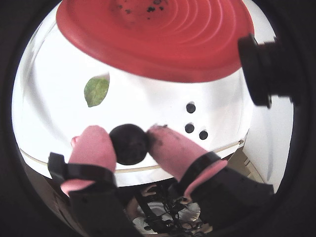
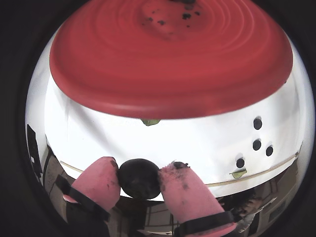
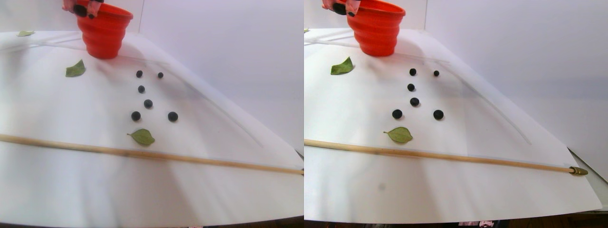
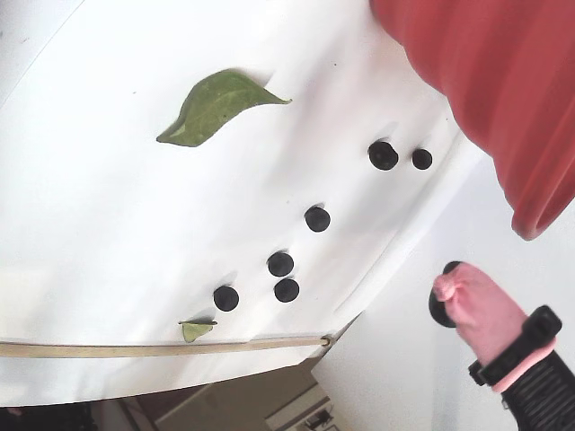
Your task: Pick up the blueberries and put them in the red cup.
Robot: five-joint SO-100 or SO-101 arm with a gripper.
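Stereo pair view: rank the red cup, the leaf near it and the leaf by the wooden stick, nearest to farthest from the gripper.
From the pink-tipped black gripper:
1. Ribbed red plastic cup, right beside it.
2. Green leaf below the cup.
3. Green leaf by the wooden stick, lowest; wooden stick.

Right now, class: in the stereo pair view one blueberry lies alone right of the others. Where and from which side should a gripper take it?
Take the lone blueberry across its widest middle, coming straight down from above. It is a round ball on the flat white sheet, so no side is better; bare sheet around it likely leaves both fingers room.
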